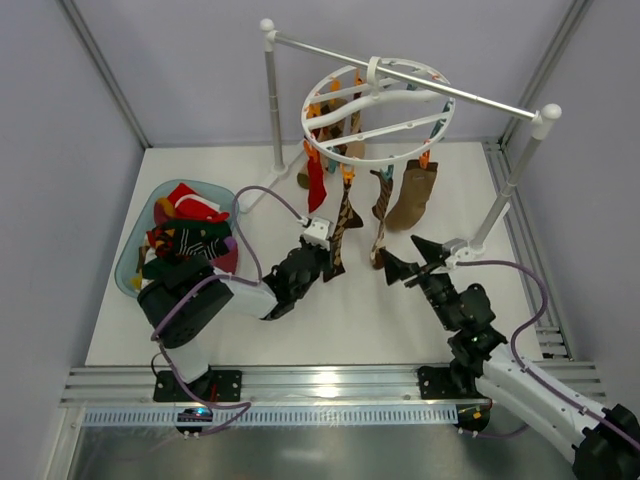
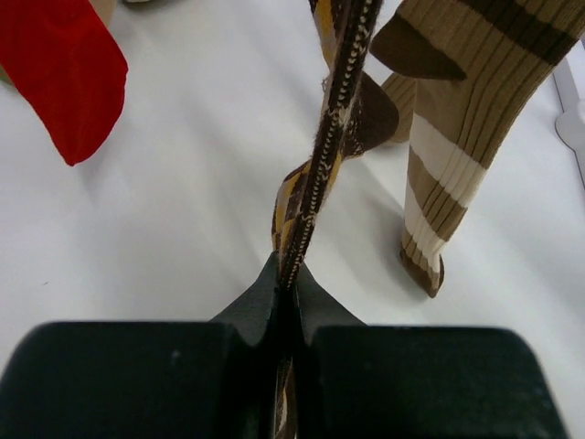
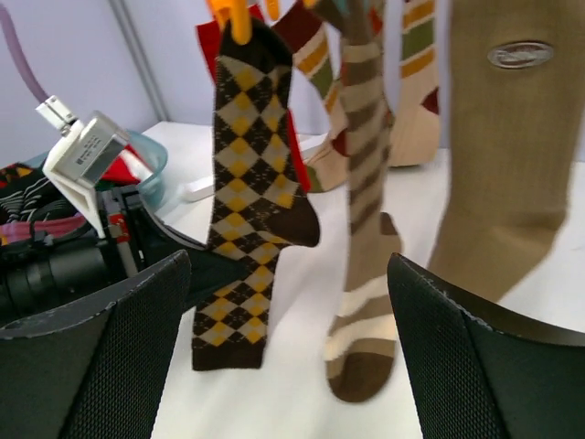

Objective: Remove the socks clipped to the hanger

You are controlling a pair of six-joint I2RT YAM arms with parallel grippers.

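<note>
The round white hanger [image 1: 378, 110] hangs from a rail, with several socks clipped to its rim. My left gripper [image 1: 322, 265] is shut on the lower part of the brown-and-yellow argyle sock [image 1: 343, 228], which still hangs from an orange clip [image 3: 236, 20]. In the left wrist view the argyle sock [image 2: 320, 174] runs edge-on into the closed left gripper [image 2: 291, 279]. My right gripper [image 1: 408, 262] is open and empty, just right of the argyle sock [image 3: 245, 192] and in front of a brown-and-tan striped sock [image 3: 366, 229]. A plain tan sock [image 1: 413, 195] and a red sock [image 1: 316, 185] hang nearby.
A clear blue tub [image 1: 135, 262] at the left holds several removed socks. The white rail stand [image 1: 274, 95] has ball-topped posts at the back left and at the right [image 1: 518, 165]. White walls enclose the table.
</note>
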